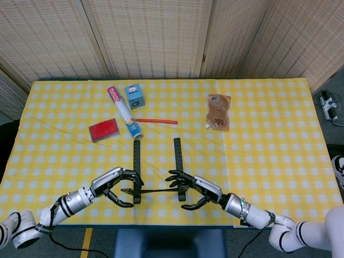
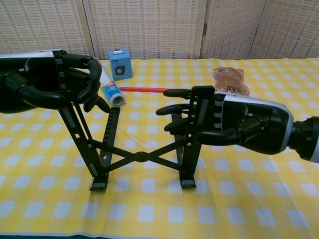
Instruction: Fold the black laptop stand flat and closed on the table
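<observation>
The black laptop stand (image 2: 142, 149) stands opened near the front edge of the table (image 1: 269, 161), its two uprights tilted back and joined low down by a crossed brace, its feet on the checked cloth. The left robot hand (image 2: 55, 82) has its fingers curled around the top of the left upright and grips it. The right robot hand (image 2: 234, 124) is at the right upright with fingers spread past the bar and thumb beneath; it looks wrapped about the bar, but from these views I cannot tell whether it is truly clamped on it or only touching.

To fold it well, I judge the two hands should press the uprights toward each other evenly, so the crossed brace scissors shut without twisting, then lay the closed frame down. Pushing one side harder would likely skid a foot across the cloth or tip the stand.

Room is tight toward the robot: the feet sit close to the table's near edge, so the frame is better laid away from it. Behind the stand lie a red straw (image 1: 156, 121), a tube (image 1: 123, 113), a blue box (image 1: 134, 96) and a red card (image 1: 104, 130), near but apart from the stand's rails; a brown pouch (image 1: 219, 111) lies well to the right
</observation>
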Controlling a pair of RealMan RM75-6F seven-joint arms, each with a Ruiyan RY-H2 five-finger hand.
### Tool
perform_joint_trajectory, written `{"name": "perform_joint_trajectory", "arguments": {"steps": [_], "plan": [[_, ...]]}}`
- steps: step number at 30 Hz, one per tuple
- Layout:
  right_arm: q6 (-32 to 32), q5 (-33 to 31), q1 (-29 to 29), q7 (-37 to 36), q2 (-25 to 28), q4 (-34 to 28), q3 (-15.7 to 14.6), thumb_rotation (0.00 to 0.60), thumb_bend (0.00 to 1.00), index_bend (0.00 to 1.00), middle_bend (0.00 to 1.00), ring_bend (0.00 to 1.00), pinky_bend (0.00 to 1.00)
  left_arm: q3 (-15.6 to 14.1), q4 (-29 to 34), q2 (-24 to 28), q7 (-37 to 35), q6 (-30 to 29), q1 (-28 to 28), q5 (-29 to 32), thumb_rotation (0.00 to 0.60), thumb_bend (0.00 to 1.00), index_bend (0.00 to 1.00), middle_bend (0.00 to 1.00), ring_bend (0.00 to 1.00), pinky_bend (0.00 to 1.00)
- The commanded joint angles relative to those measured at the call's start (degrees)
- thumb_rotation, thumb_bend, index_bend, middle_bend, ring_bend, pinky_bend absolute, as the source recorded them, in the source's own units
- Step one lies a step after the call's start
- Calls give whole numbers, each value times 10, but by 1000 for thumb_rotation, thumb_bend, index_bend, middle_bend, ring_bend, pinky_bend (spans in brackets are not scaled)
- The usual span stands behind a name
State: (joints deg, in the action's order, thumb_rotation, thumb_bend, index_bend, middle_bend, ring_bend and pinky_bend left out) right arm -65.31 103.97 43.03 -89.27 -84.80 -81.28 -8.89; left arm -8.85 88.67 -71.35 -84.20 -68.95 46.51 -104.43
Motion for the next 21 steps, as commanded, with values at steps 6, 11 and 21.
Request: {"name": "perform_joint_trajectory", "arguments": {"steps": [6,11,21], "plan": [[-13,-14,-6,-51,-6,17,-20,600,290,19,165,194,96,4,7,-5,37,9,-2,18,600,103,476,609,486,294],[-20,-13,-7,-84,-8,27,-32,600,289,19,165,195,96,10,6,-9,69,12,-6,33,600,103,451,564,439,276],[-27,-20,-16,-120,-22,37,-46,600,290,19,165,194,97,16,10,-8,127,22,-13,48,600,103,396,469,345,232]]}}
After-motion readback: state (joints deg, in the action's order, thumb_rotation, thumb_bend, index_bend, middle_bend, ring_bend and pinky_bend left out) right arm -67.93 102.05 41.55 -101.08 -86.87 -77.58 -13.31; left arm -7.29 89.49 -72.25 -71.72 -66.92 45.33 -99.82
